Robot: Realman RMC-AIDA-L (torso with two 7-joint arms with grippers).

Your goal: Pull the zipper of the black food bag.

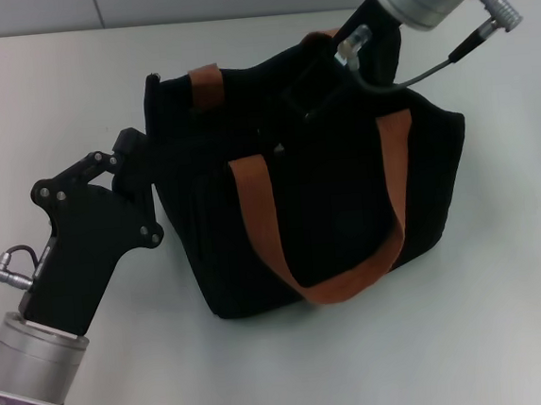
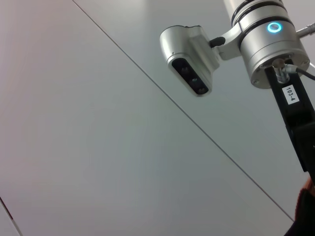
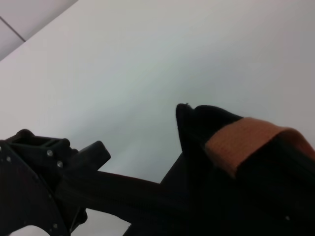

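Observation:
The black food bag (image 1: 207, 236) stands upright mid-table, with one orange-brown handle (image 1: 263, 222) hanging down its front and another (image 1: 205, 87) at its back. My left gripper (image 1: 136, 155) is at the bag's left end, shut on a strip of its black fabric; the right wrist view shows this gripper (image 3: 84, 178) and the taut strip (image 3: 133, 189) running to the bag (image 3: 221, 196). My right gripper (image 1: 305, 100) reaches down from the upper right onto the bag's top. The zipper is hidden, black on black under the right gripper.
The white table (image 1: 52, 89) lies open around the bag. The right arm's wrist (image 2: 270, 39) and its camera (image 2: 189, 59) show in the left wrist view above a dark corner of the bag (image 2: 306, 216). A cable (image 1: 430, 70) loops off the right wrist.

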